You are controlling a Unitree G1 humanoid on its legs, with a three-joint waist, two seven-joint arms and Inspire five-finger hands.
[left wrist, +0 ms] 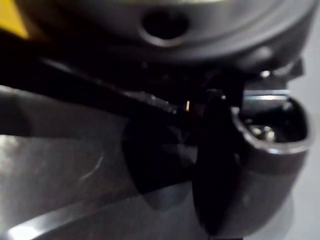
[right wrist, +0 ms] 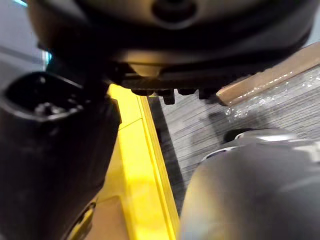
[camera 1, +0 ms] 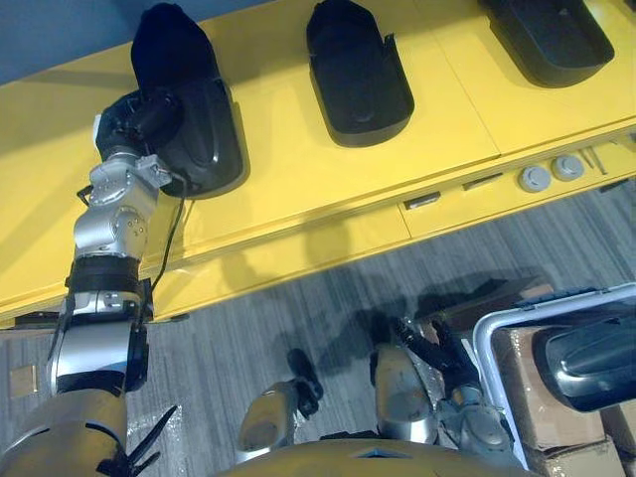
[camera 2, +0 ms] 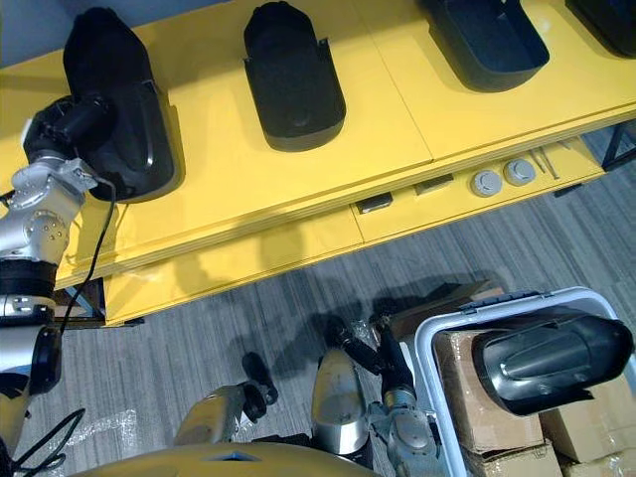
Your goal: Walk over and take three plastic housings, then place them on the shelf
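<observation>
Several black plastic housings lie on the yellow shelf (camera 1: 298,169). My left hand (camera 1: 134,117) reaches up to the leftmost housing (camera 1: 194,124) and sits at its near left rim. In the left wrist view the thumb (left wrist: 270,140) curls over the housing's glossy surface (left wrist: 75,170). Two more housings rest further right, one mid-shelf (camera 1: 358,75) and one at the far right (camera 1: 552,35). Another housing (camera 2: 552,363) lies in the bin at the lower right. My right hand (camera 1: 437,353) hangs low over the floor beside that bin, fingers relaxed and holding nothing.
The white-rimmed bin (camera 2: 427,358) holds cardboard boxes (camera 2: 487,397) under its housing. Two round grey discs (camera 1: 535,179) sit on the shelf's lower ledge. Grey carpet (camera 1: 298,308) runs between the shelf and the bin. A fourth housing (camera 2: 611,20) shows at the shelf's far right corner.
</observation>
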